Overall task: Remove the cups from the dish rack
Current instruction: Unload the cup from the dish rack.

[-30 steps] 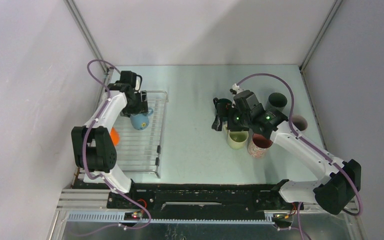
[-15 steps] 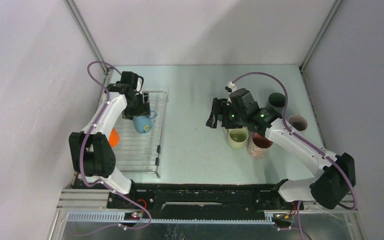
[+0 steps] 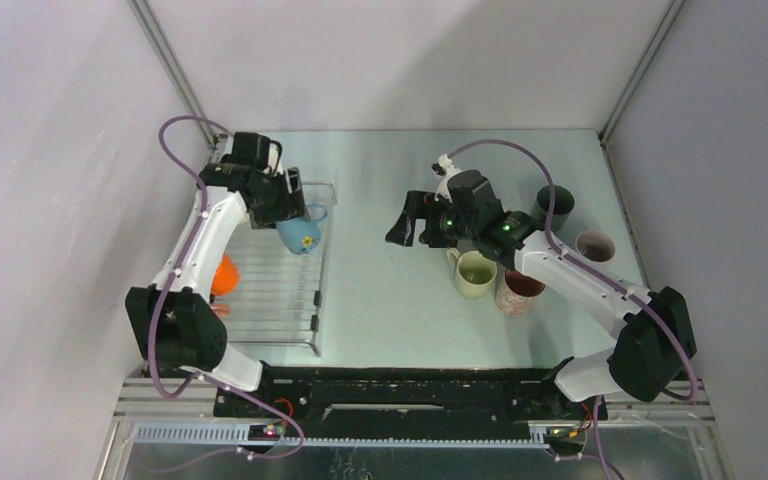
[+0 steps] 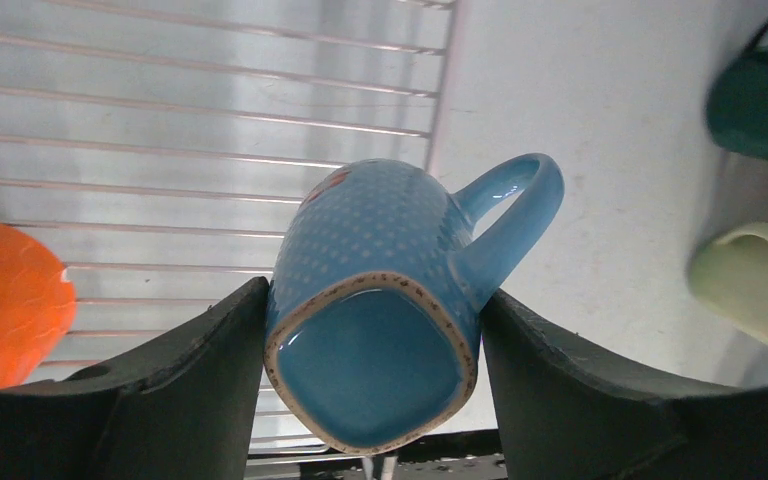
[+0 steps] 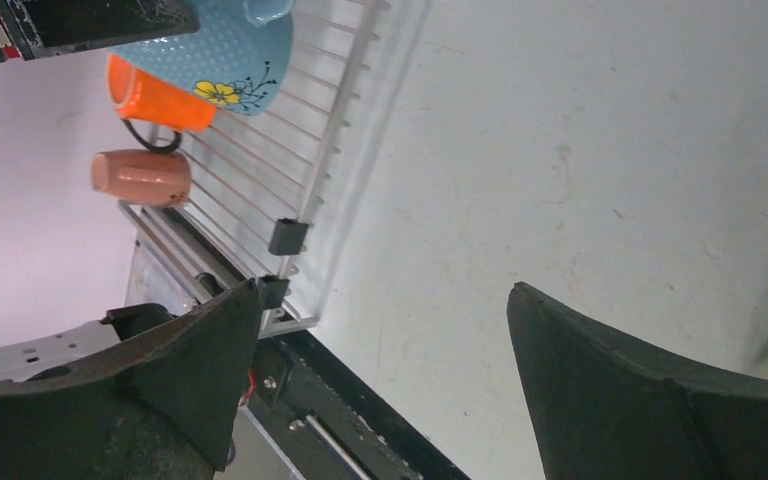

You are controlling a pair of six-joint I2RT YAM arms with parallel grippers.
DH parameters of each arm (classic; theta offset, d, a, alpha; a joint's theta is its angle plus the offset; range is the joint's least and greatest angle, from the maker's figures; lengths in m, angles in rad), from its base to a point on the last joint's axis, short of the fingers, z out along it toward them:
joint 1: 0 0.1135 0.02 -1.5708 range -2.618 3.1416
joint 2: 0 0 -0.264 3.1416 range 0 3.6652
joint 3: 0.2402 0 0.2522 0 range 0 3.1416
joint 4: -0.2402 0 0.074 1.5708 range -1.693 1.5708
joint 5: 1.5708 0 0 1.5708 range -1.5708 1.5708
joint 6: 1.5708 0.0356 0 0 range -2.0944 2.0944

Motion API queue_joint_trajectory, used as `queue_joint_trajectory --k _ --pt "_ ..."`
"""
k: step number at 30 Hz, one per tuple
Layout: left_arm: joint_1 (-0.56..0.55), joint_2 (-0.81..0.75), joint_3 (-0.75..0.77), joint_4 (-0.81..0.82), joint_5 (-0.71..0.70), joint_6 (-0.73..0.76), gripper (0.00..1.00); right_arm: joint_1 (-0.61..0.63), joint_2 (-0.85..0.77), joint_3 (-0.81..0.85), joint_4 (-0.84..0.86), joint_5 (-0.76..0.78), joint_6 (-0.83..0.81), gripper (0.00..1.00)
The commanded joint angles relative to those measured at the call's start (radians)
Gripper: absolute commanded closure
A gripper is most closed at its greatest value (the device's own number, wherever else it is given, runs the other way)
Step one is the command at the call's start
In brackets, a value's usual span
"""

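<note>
Your left gripper (image 3: pixel 288 206) pinches the light blue mug (image 4: pixel 380 250) above the dish rack's (image 3: pixel 270 300) right edge, not yet set down. At least four cups (image 3: pixel 476 273) stand on the table (image 3: pixel 390 300) near your right gripper (image 5: pixel 382 300), its jaws spread and empty, while an orange mug (image 5: pixel 150 98) and a pink mug (image 5: pixel 140 177) are left on the rack.

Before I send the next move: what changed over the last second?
The left fingers, shut on the blue mug, carried it rightwards to the right edge of the rack. The open right fingers swung left towards it. The orange mug and the mugs on the table stayed put.
</note>
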Motion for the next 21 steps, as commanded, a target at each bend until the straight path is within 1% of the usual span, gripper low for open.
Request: queue_joint_trajectory --k 1,7,16,21 --pt "-0.027 -0.073 0.118 0.019 0.105 -0.074 1.0 0.013 0.022 0.04 0.145 -0.054 0.044 0.0" --pt "-0.07 -0.094 0.171 0.038 0.197 -0.167 1.0 0.011 0.049 0.041 0.291 -0.129 0.098 0.0" --pt "-0.146 -0.107 0.204 0.165 0.351 -0.338 1.0 -0.008 0.082 0.018 0.549 -0.198 0.215 0.0" --pt "-0.165 -0.114 0.203 0.24 0.409 -0.424 1.0 -0.021 0.084 -0.012 0.641 -0.216 0.27 0.0"
